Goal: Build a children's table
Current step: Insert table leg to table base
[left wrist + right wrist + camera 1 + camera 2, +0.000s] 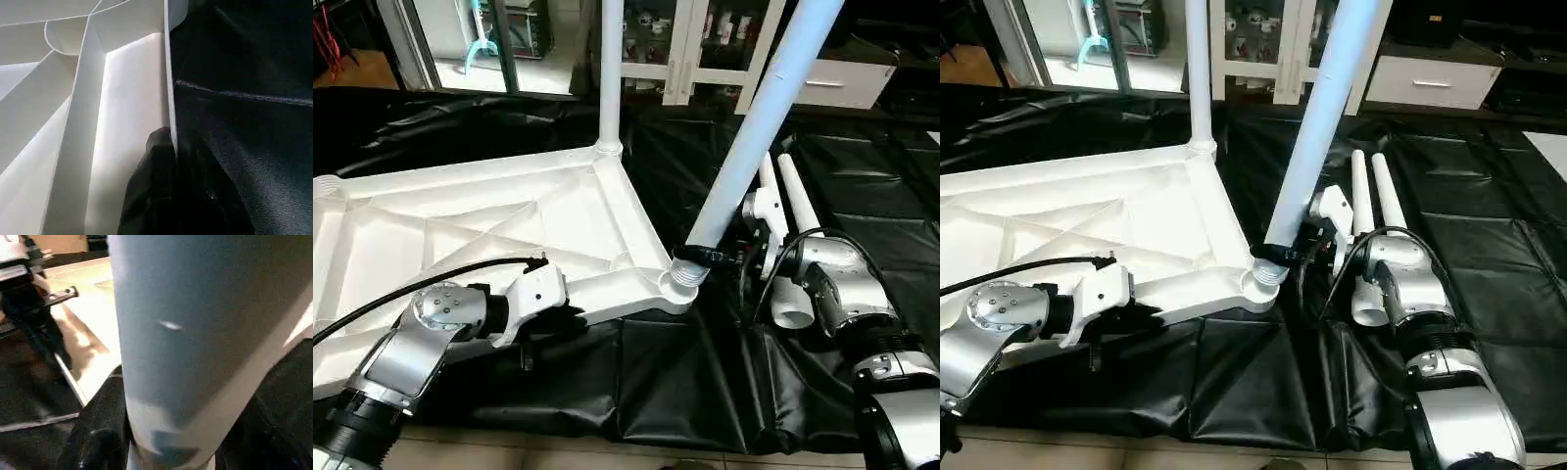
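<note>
The white tabletop (509, 225) lies underside up on the black sheet, its X-ribs showing. One white leg (611, 78) stands upright in the far right corner socket. A second leg (759, 127) leans to the right, its foot in the near right corner socket (683, 279). My right gripper (710, 257) is shut on this leg just above the socket, black fingers (98, 431) on both sides of it. My left gripper (172, 139) pinches the tabletop's thin near rim (168, 73), one finger on each side. Two loose legs (1374, 201) lie side by side to the right.
The black sheet (685, 392) covers the work surface and ends at pale floor tiles (509, 455) in front. A glass-fronted cabinet (656, 39) and a white drawer unit (847, 83) stand behind. My right forearm (842, 284) lies across the loose legs' near ends.
</note>
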Motion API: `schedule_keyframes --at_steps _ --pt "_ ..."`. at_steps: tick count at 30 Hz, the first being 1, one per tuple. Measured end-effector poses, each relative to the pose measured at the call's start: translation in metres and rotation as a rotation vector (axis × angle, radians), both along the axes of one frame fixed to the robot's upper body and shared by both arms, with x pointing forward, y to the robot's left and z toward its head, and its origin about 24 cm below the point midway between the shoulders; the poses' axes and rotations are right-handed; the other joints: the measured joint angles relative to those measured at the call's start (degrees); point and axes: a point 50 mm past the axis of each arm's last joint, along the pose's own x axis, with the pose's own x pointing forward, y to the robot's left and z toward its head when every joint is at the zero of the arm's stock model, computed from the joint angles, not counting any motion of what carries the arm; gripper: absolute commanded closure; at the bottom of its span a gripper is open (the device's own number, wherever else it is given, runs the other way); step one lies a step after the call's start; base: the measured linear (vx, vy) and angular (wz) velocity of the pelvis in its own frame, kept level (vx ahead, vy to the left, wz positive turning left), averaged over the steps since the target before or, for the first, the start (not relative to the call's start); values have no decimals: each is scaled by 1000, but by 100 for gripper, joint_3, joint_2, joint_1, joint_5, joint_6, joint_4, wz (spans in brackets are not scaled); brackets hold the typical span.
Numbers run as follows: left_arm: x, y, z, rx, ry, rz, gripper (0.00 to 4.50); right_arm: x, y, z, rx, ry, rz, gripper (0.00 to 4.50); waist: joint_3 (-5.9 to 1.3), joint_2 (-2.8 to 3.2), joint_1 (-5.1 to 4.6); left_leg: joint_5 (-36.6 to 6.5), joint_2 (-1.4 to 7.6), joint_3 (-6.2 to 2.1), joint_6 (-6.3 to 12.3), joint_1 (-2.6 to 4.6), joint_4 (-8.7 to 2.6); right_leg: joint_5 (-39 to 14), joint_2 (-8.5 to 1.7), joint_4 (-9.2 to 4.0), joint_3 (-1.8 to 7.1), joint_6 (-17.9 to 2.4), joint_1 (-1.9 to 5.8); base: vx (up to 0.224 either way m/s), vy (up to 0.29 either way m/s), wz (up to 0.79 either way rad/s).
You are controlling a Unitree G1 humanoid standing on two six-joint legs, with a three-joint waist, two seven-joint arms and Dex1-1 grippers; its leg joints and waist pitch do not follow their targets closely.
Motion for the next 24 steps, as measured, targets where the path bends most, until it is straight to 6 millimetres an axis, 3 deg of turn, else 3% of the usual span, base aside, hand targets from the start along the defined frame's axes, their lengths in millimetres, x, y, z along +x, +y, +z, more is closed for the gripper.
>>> schedule_keyframes --at_steps 15,24 --pt "3 -4 -1 -10 -22 -10 450 -7 5 2 -52 -26 145 263 12 13 8 -1 -4 0 -2 2 0 3 -3 -2 5 -4 4 0 0 0" --pt "5 -2 -3 -16 -20 -2 450 -3 0 -7 -10 -16 49 263 6 24 -7 -2 -8 0 -3 11 0 7 -4 -13 10 -12 19 0 0 0"
